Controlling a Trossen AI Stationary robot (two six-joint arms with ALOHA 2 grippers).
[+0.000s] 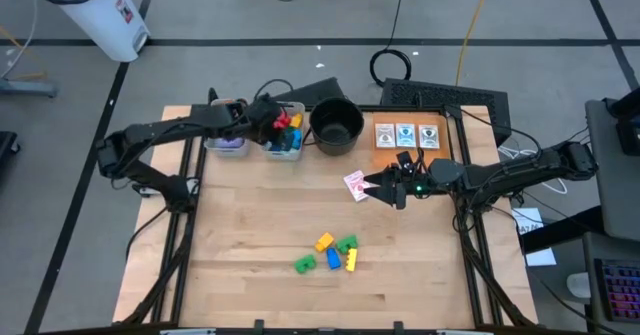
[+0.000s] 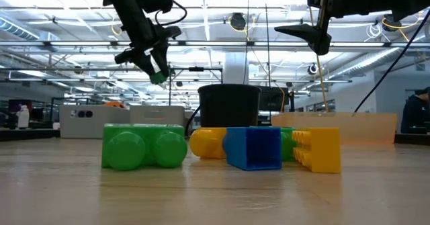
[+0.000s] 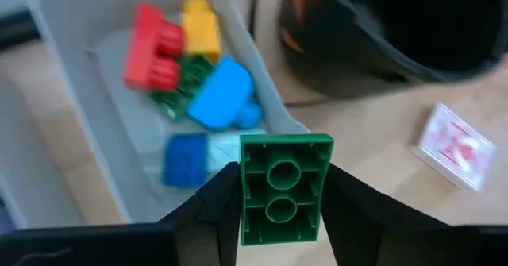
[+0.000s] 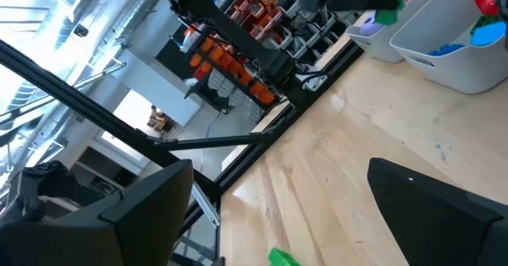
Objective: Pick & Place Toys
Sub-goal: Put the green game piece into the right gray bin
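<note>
Far left on the bench (image 1: 250,225), the left claw (image 3: 282,210) hangs over the grey bin (image 3: 95,139) that already has red, yellow, green and blue blocks in it. Its fingers are partly closed on a green block (image 3: 283,188), one dark finger flat against each long side, with the block's hollow underside facing the wrist camera. The step in hand looks like the drop. To do it well, the claw should sit squarely over the bin's middle rather than near its wall by the black pot (image 1: 336,125), come low enough that the block will not bounce off the pile, and only then let go.

Further right, near the front edge, a loose cluster of green, yellow and blue blocks (image 1: 333,254) waits on the bench. A red-backed card (image 1: 354,184) lies just beside the right claw (image 1: 385,185), and three cards (image 1: 405,135) lie in a row behind it.

The right claw hovers above the bench with its fingers spread wide and nothing between them.
</note>
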